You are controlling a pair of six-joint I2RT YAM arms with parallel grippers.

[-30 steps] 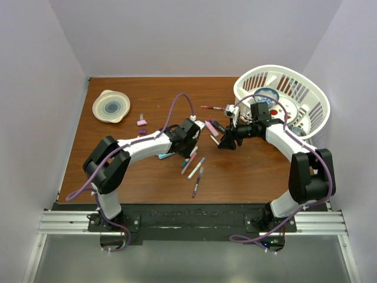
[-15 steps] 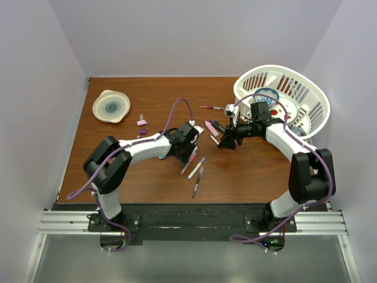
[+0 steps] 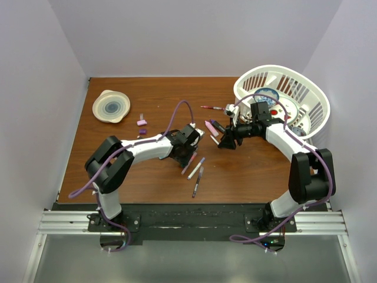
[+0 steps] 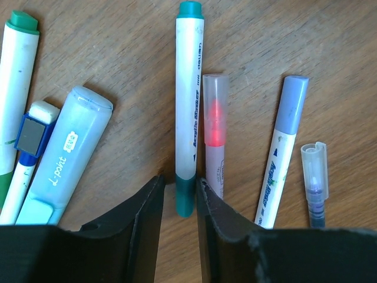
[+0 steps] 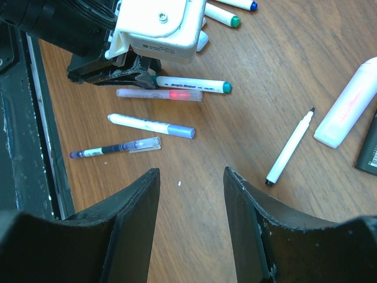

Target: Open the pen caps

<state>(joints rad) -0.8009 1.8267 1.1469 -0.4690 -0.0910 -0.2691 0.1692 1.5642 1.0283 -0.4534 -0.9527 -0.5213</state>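
Observation:
In the left wrist view my left gripper stands low over the table, its jaws narrowly apart on either side of the dark teal end of a white teal-tipped pen. The right jaw touches it and a small gap shows on the left. A pink pen with a clear cap, a purple-capped pen and a clear-capped pen lie to its right. A light blue highlighter lies to its left. My right gripper is open and empty above bare wood. Loose caps lie at the left.
A white basket stands at the back right and a round lid at the back left. An uncapped white pen, a pink highlighter and a red pen lie near the right gripper.
My left gripper has moved down and towards the near edge onto the cluster of pens. The right arm has not moved.

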